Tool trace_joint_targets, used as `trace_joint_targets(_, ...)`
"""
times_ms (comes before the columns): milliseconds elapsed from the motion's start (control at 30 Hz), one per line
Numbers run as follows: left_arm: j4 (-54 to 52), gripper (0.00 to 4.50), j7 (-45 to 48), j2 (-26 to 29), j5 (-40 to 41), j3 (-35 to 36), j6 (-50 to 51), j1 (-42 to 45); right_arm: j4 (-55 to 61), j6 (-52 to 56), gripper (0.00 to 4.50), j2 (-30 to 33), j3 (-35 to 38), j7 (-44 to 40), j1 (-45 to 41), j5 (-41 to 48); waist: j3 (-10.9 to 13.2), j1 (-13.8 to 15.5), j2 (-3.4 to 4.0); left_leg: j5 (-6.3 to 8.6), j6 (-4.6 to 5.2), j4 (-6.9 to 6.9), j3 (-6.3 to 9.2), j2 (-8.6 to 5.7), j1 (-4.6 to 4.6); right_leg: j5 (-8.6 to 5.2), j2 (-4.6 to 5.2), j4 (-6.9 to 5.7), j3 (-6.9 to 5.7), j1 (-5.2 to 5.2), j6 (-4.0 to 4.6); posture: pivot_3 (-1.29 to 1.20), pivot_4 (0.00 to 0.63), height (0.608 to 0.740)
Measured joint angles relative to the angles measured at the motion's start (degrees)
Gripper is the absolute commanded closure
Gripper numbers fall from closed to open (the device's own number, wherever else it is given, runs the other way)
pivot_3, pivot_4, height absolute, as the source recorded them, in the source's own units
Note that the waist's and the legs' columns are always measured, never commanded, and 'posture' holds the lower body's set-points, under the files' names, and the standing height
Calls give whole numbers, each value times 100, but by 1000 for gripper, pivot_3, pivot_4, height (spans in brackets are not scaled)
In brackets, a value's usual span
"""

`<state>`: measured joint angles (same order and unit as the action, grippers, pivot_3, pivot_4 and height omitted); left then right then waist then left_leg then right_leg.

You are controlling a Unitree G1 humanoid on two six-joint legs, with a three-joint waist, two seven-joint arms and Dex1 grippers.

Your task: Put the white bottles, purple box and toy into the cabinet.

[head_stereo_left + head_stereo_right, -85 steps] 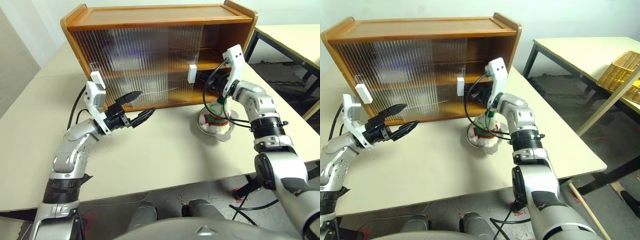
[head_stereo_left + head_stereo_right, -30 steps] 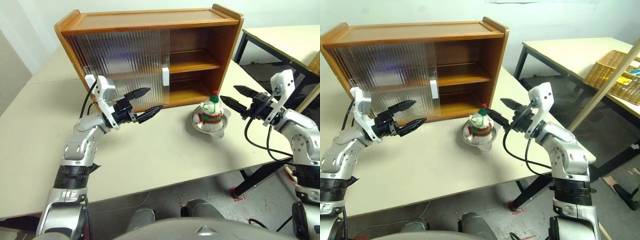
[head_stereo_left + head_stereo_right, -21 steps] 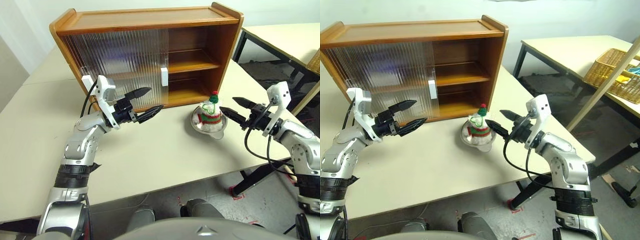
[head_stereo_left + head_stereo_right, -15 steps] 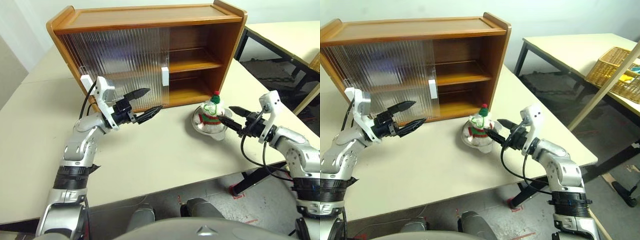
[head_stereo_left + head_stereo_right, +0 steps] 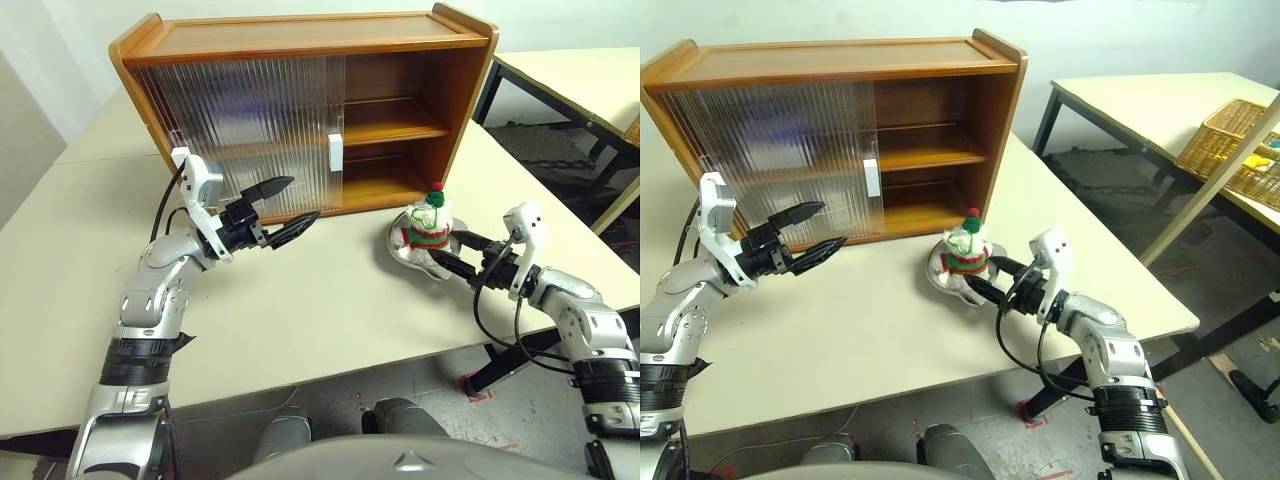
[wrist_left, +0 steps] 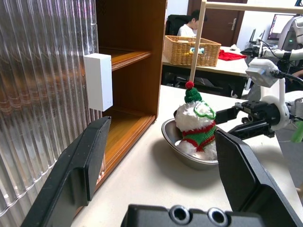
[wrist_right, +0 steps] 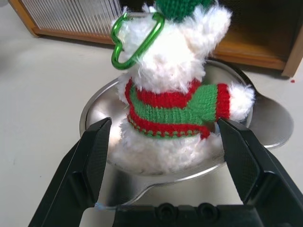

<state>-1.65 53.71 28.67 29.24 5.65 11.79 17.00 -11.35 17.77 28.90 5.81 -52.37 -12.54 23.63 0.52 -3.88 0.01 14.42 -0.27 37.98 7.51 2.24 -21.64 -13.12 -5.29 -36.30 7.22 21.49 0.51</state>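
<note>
Toy (image 7: 173, 101) sits in the steel bowl (image 7: 97, 113) straight ahead of my right pincer (image 5: 981, 279), released wide. I should straddle its striped middle, clearing the rim, before squeezing.

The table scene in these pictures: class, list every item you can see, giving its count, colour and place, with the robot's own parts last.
Cabinet: one, brown wood, at the back of the table, sliding doors pushed left, right side open.
Door handles: two, white, on the ribbed translucent doors.
Toy: one, white plush with red-and-green sweater and green hat, sitting in the bowl.
Bowl: one, steel, on the table in front of the cabinet's open side.
Table: one, cream.
Wicker basket: one, tan, on a second table at right.
Person: one, seated far behind.
Left gripper: black fingers open, before the doors.
Right gripper: black fingers open, close to the toy.
</note>
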Motion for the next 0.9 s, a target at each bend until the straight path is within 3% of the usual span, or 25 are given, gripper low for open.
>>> trace_joint_targets(633,-183,0,-121,20,0,0,53,-123,-558,-301,17,-260,-198,-128,-469,-209,0,65,1,0,0,-5,1,3,4,2,-1,0,-2,0,11,-50,0,740)
trace_joint_targets(733,-195,0,-135,21,0,7,53,-183,-675,-307,665,-288,-218,-128,-545,-226,0,90,1,0,-1,-5,1,4,5,3,0,0,-2,0,12,-47,0,740)
trace_joint_targets(900,-202,0,-148,22,0,19,52,-213,-706,-307,2544,-291,-227,-118,-682,-228,-1,101,1,0,-1,-7,0,6,8,8,-2,0,-2,0,22,-48,0,740)
